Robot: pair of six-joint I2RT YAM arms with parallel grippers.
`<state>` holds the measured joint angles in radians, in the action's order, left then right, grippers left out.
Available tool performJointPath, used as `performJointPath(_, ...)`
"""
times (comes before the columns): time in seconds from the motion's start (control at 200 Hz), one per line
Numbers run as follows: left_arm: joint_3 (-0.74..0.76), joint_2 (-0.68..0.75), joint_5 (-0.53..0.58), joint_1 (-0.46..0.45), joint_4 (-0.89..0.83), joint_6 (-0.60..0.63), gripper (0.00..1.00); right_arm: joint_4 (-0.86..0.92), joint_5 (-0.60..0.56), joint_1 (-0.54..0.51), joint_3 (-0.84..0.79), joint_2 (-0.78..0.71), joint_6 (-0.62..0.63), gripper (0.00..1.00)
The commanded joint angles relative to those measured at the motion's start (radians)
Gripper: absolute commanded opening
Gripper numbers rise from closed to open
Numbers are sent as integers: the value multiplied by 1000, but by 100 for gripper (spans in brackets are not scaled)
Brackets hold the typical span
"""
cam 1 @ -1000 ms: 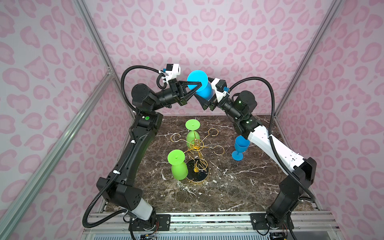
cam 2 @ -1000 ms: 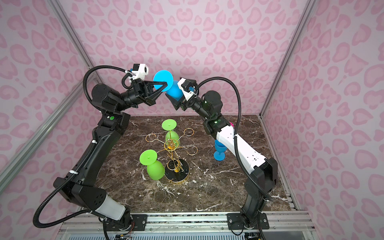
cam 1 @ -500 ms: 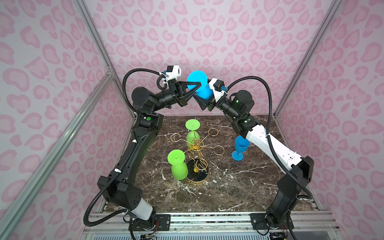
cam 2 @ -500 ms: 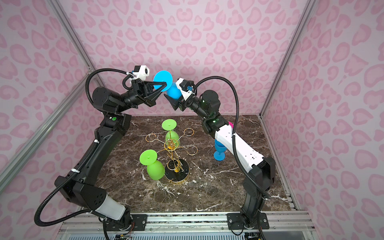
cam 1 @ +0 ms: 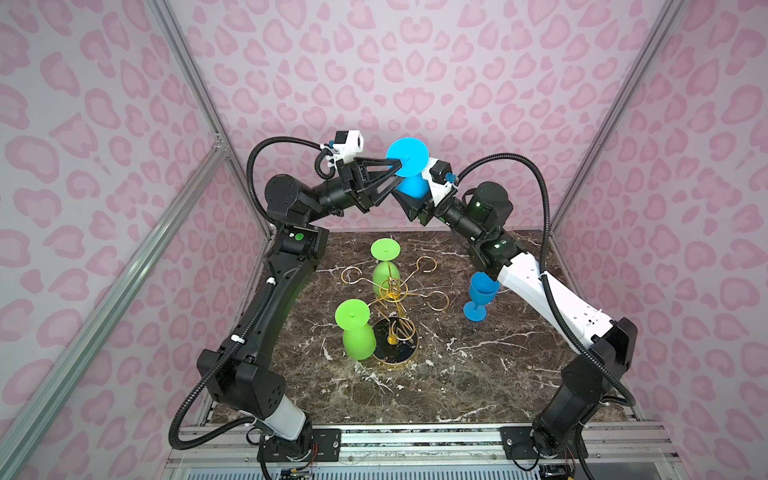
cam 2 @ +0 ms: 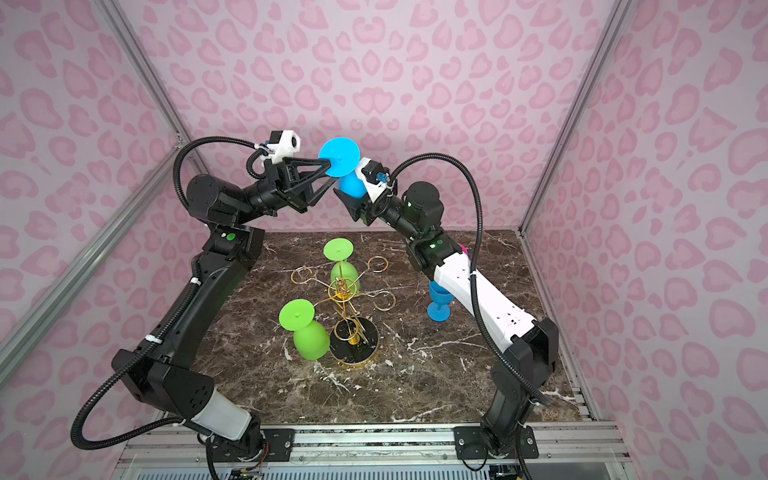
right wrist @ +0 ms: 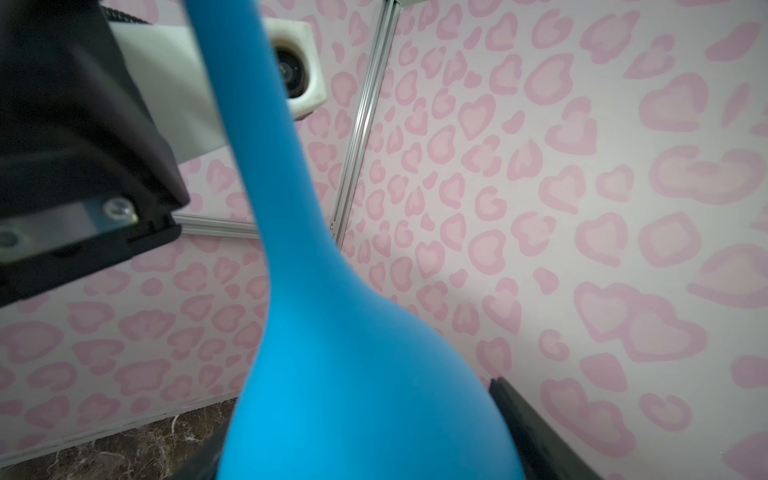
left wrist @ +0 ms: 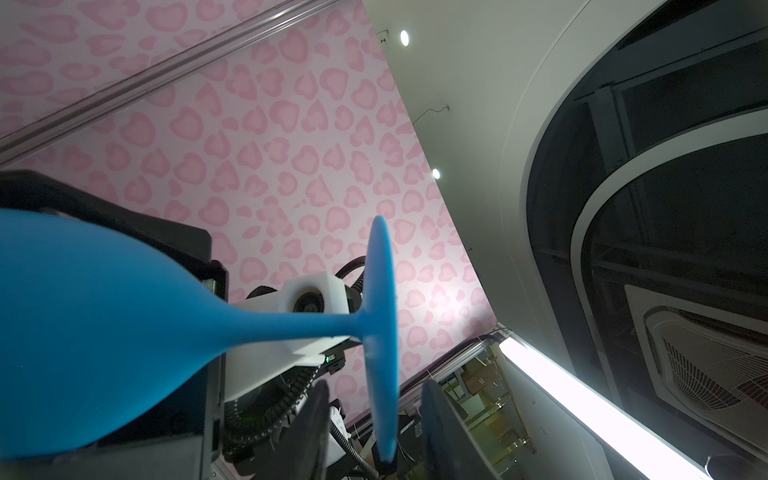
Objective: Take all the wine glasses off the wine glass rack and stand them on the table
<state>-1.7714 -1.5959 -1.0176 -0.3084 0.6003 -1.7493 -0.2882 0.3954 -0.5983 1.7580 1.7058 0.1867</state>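
The blue wine glass [cam 1: 408, 160] is held high above the desk [cam 1: 457, 374], well clear of the wine glass rack [cam 1: 392, 291], tilted w/ its foot uppermost. Its bowl is clamped by the right pincer [right wrist: 353, 436]. The left pincer [left wrist: 374, 415] is seen parted, its fingers [left wrist: 309, 419] set either side of the foot's rim w/o touching. 2 green glasses [cam 1: 355, 332] are hung inverted on the rack. 1 more blue glass [cam 1: 480, 297] is stood upright on the desk.

The wine glass [cam 1: 409, 160] is blue, the rack [cam 1: 395, 341] gold, the walls [cam 1: 415, 62] pink-spotted.
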Motion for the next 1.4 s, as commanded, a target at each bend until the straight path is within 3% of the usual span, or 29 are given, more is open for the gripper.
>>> performJointPath(0.0, -17, -5, -9, 1, 47, 24, 62, 30, -35, 6, 8, -23, -58, 68)
performJointPath(0.175, -14, 17, -8, 15, 21, 157, 69, 231, -67, 58, 62, -66, -154, 62)
performJointPath(0.33, 0, 54, 18, 22, -116, 556, 71, 486, -75, 81, 144, -88, -141, 59)
performJointPath(0.35, 8, 60, 27, 23, -120, 608, 75, 524, -77, 81, 165, -86, -135, 59)
performJointPath(0.395, 24, 69, 51, 23, -139, 722, 95, 638, -76, 81, 224, -75, -121, 59)
performJointPath(0.435, 27, 73, 74, 23, -168, 817, 98, 752, -74, 80, 296, -59, -110, 58)
performJointPath(0.52, 21, 73, 131, 23, -227, 987, 97, 953, -84, 80, 405, -35, -101, 57)
performJointPath(0.63, 20, 77, 184, 21, -253, 1162, 99, 1058, -105, 80, 416, -60, -85, 54)
performJointPath(0.905, 53, 100, 199, 13, -227, 1380, 98, 1123, -137, 67, 347, -144, -90, 50)
performJointPath(0.975, 85, 124, 199, 9, -255, 1497, 91, 1146, -124, 62, 360, -142, -97, 50)
performJointPath(1.09, 201, 197, 265, -6, -287, 1807, 81, 1242, -111, 48, 455, -96, -94, 47)
performJointPath(1.22, 317, 254, 289, -18, -242, 2083, 80, 1354, -115, 33, 576, -30, -84, 46)
performJointPath(1.395, 329, 245, 267, -35, -224, 2258, 81, 1386, -122, -2, 581, -3, -79, 44)
